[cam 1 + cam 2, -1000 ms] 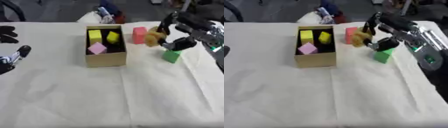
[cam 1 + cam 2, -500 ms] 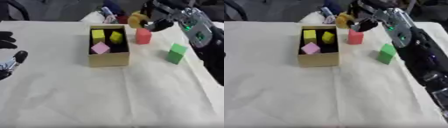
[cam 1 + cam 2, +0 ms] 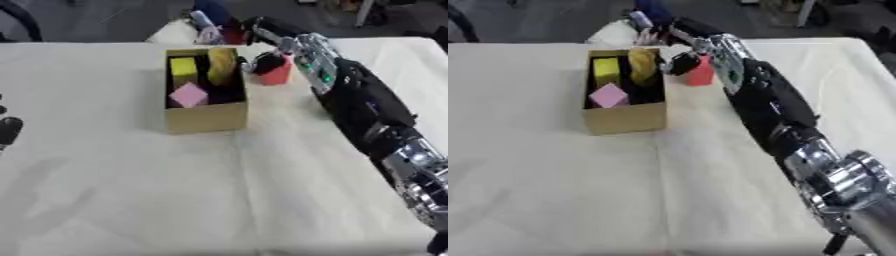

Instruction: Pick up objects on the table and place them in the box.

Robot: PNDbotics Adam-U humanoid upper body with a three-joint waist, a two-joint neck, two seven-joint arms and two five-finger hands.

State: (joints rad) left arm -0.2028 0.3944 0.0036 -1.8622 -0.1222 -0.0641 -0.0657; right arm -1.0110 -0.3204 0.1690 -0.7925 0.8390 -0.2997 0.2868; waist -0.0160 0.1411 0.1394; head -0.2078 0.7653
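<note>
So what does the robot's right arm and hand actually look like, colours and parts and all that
The right arm has a black casing along the forearm, a pale grey-white panel near the wrist with small green marks, and bulky silver metal joints nearer the camera. The right hand is black. Of the left hand only a dark black bit shows at the left edge.

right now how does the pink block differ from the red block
The pink block lies inside the cardboard box; the red block stands on the table outside it, to its right. The pink block is pale and sits tilted, a corner toward the camera; the red block is deeper in colour, upright, partly hidden by the right hand. Both are small solid-coloured blocks.
</note>
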